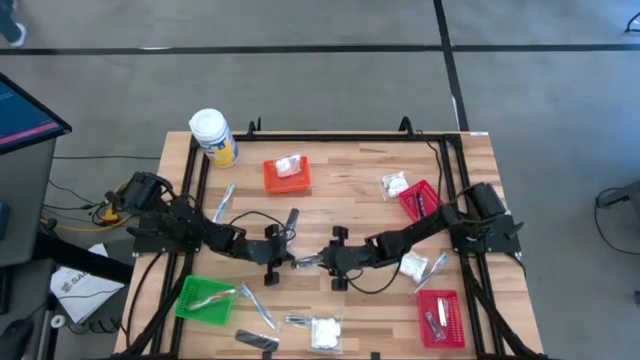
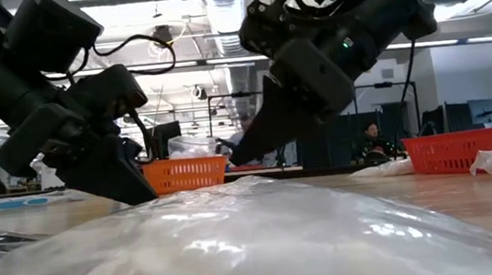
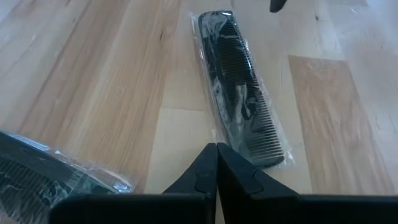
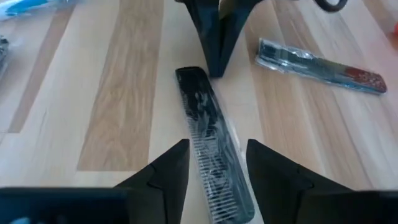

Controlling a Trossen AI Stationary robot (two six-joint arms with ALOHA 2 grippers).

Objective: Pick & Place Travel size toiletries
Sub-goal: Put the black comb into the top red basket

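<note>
- Right gripper (image 4: 217,168): fingers stand partly apart, straddling one end of the clear-wrapped black comb (image 4: 211,137), nothing clamped yet.
- The comb lies flat on the wooden table (image 1: 350,195) mid-table, between the two grippers.
- Left gripper (image 3: 216,163): fingers pressed together, empty, tip just beside the comb's other end.
- You should centre the comb between the right fingers, lower until they meet the wood, then close; the slick wrap could slip.
- Red mesh basket (image 1: 438,318) sits near the right arm.

Bare wood either side of wrapped comb (image 4: 210,134); left gripper (image 4: 214,43) blocks its far end.
</note>
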